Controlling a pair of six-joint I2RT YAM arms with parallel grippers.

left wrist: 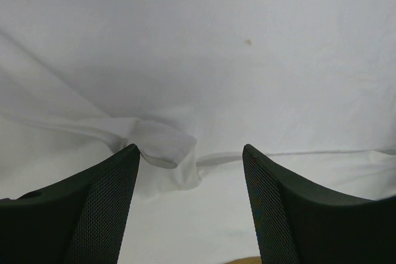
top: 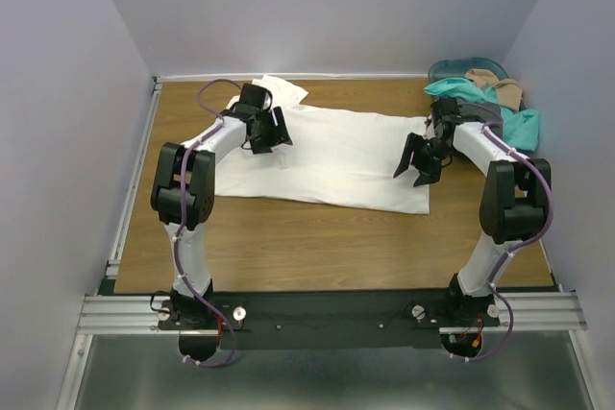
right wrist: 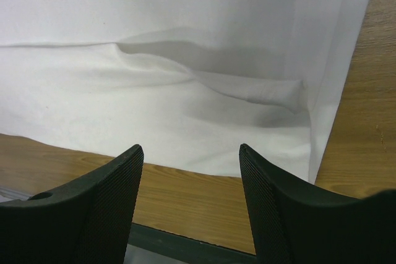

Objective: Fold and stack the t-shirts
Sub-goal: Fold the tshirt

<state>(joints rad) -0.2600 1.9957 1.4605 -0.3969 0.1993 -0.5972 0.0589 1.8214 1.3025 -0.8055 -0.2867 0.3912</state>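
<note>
Top view. White t-shirt (top: 346,156) lies flat on the table (top: 288,247), long axis running across from my left to my right and slanting a little nearer on the right. My left gripper (top: 272,136) is over its left end and my right gripper (top: 418,165) over its right end, so each arm is nearest its own end. Both pairs of fingers are spread and carry nothing. A teal shirt (top: 514,127) and a tan shirt (top: 500,88) are heaped at the far right corner by the basket (top: 452,69), well apart from the white one.

Left wrist. Left gripper (left wrist: 190,148) gaping. White t-shirt (left wrist: 247,60) fills the view; a small pucker of cloth (left wrist: 164,143) sits just ahead, between the fingers (left wrist: 105,202), unpinched.

Right wrist. Right gripper (right wrist: 190,148) gaping too. White t-shirt (right wrist: 154,91) lies ahead, its near edge just beyond the fingers (right wrist: 284,202), its right edge against bare table (right wrist: 359,122).

Judgement: fold already begun. Cloth lies forward and below both hands, and a matched pinch at the two ends looks likeliest.
</note>
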